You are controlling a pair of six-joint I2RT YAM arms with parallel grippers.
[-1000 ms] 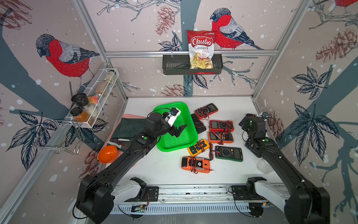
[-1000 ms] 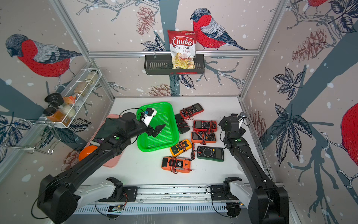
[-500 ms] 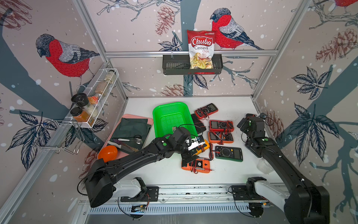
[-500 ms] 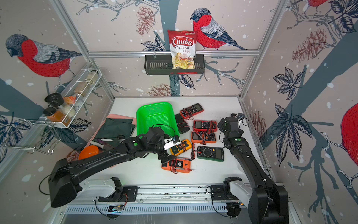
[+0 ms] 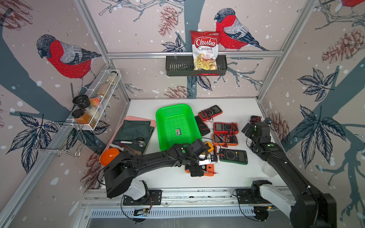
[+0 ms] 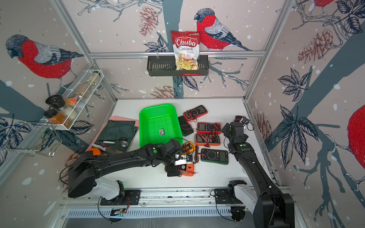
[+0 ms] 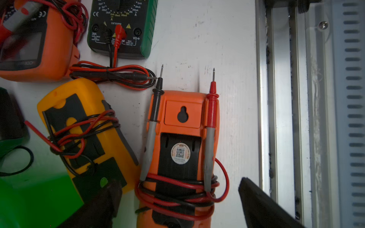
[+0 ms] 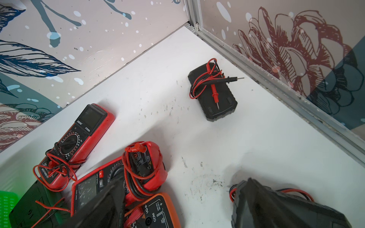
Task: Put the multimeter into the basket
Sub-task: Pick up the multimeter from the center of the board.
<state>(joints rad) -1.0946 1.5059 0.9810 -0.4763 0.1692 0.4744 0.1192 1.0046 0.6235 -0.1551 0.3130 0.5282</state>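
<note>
1. I take the orange multimeter [image 7: 183, 118] as my target. It lies face down on the desk [image 5: 237, 177], close to the front rail [image 7: 276, 98] and outside the basket [image 5: 171, 110].
2. The basket sits behind it, toward the back of the desk, and holds only a small sticker [image 5: 178, 131]. No meter has gone in yet.
3. I have the left arm [image 5: 150, 159] reaching low across the desk so the left jaws straddle the orange meter's lead-wrapped end. They are spread wide, with a gap on each side and nothing gripped. I chose that end because the wound red and black leads make it bulkier, which should give a firmer hold.
4. The probes are clipped into the meter's side slots, so I expect them to lift with the body and not dangle.
5. The yellow multimeter [image 7: 88, 88] lies just beside the orange one. In the wrist view one finger [image 7: 98, 205] looks to be over the yellow meter's end. Closing here might catch it or its leads, so I would shift the arm toward the rail first.
6. The green multimeter [image 5: 233, 157] is nearby, but its probe leads [image 7: 110, 76] stop short of my grasp.
7. The right arm [image 5: 262, 134] is parked over the back right of the desk. The right jaws are fully released and empty, well clear of the left arm's path to the basket.
</note>
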